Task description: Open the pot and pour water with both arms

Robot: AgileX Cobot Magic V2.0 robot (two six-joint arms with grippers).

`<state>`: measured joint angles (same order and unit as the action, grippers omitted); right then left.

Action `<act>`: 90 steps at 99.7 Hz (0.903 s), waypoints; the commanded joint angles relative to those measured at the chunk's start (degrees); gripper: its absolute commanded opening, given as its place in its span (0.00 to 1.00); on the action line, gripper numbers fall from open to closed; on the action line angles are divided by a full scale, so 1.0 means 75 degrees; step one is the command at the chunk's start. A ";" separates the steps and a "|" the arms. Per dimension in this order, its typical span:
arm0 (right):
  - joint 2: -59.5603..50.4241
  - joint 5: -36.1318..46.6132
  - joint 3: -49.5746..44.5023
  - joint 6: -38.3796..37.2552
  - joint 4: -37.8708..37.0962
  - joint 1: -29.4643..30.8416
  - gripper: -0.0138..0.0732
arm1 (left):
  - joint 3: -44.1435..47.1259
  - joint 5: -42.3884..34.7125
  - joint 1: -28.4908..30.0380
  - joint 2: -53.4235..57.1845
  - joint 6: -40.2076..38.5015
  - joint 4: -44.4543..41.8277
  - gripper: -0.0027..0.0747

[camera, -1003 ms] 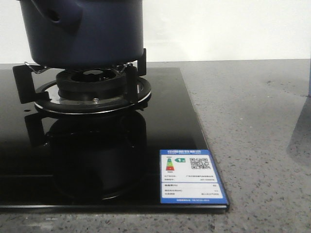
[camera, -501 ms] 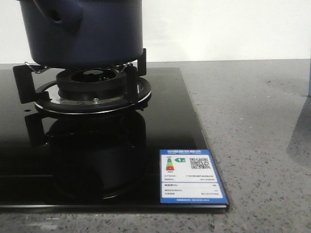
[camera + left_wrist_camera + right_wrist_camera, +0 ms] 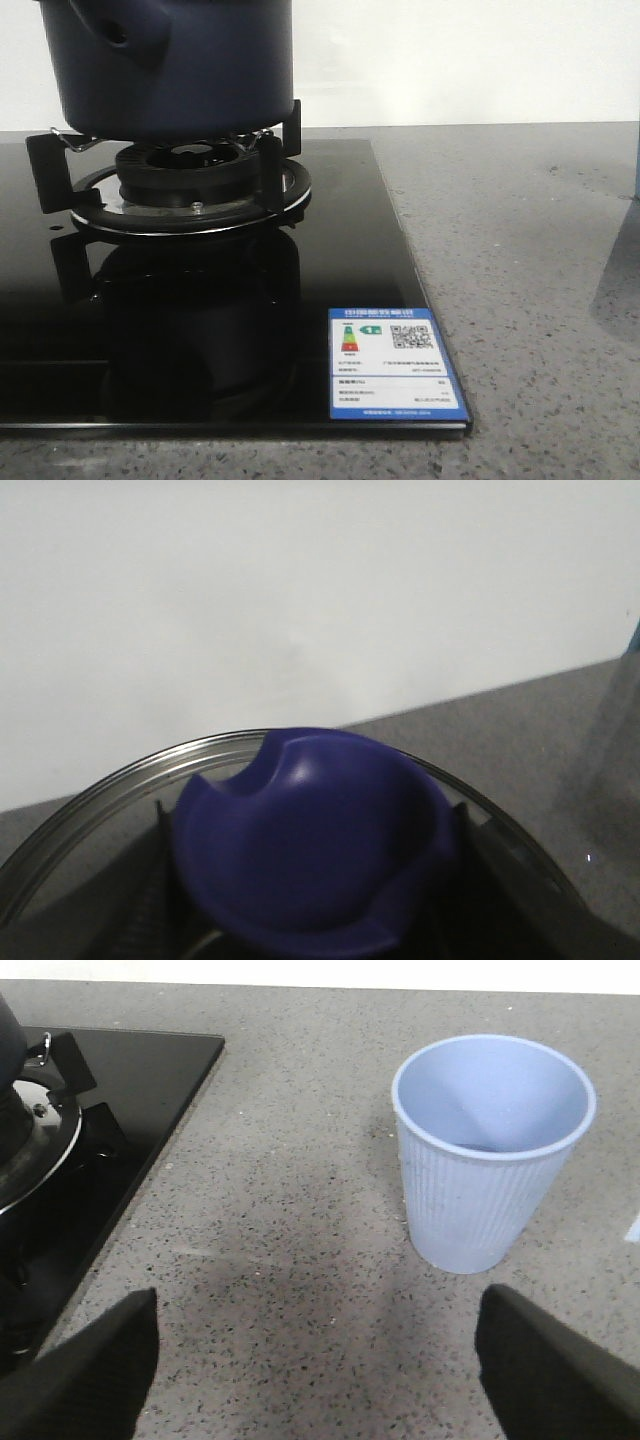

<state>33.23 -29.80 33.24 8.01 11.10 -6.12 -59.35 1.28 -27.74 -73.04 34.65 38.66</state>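
Observation:
The dark navy pot (image 3: pixel 190 70) stands on the gas burner's supports (image 3: pixel 190 175). Its stubby handle (image 3: pixel 115 35) faces forward-left, and its top is cut off in the front view. In the left wrist view, a blue lid knob (image 3: pixel 310 840) sits on a glass lid with a metal rim (image 3: pixel 120 780). My left gripper (image 3: pixel 315 880) is shut on this knob, a dark finger (image 3: pixel 150 890) pressed against each side. My right gripper (image 3: pixel 320 1360) hangs open over bare countertop, nothing between its fingers (image 3: pixel 90 1370). Neither gripper shows in the front view.
A light-blue ribbed cup (image 3: pixel 490 1160) stands upright on the speckled grey counter, just beyond my right gripper. The black glass cooktop (image 3: pixel 380 250) carries a blue energy label (image 3: pixel 397 365) at its front right corner. A white wall runs behind.
Hardly anything differs; the pot's outline has shifted by only a few pixels.

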 commanded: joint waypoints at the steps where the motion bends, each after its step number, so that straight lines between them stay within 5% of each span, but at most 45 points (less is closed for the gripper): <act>1: 0.0054 0.0917 0.0134 0.0084 -0.0136 0.0007 0.80 | -0.0313 -0.1011 0.0000 0.0557 -0.0038 0.0067 0.50; 36: 0.0069 0.3371 -0.1451 0.0010 -0.0136 0.0024 0.80 | -0.0313 -0.1032 0.0486 0.1208 -0.0038 0.0054 0.50; 90: 0.1211 0.4274 -0.1589 0.0010 -0.0387 0.1119 0.80 | -0.0313 -0.0631 0.0948 0.1446 -0.0038 0.0054 0.50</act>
<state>41.77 -3.07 19.82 8.01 8.86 1.24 -59.35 1.07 -20.88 -63.96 34.65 38.77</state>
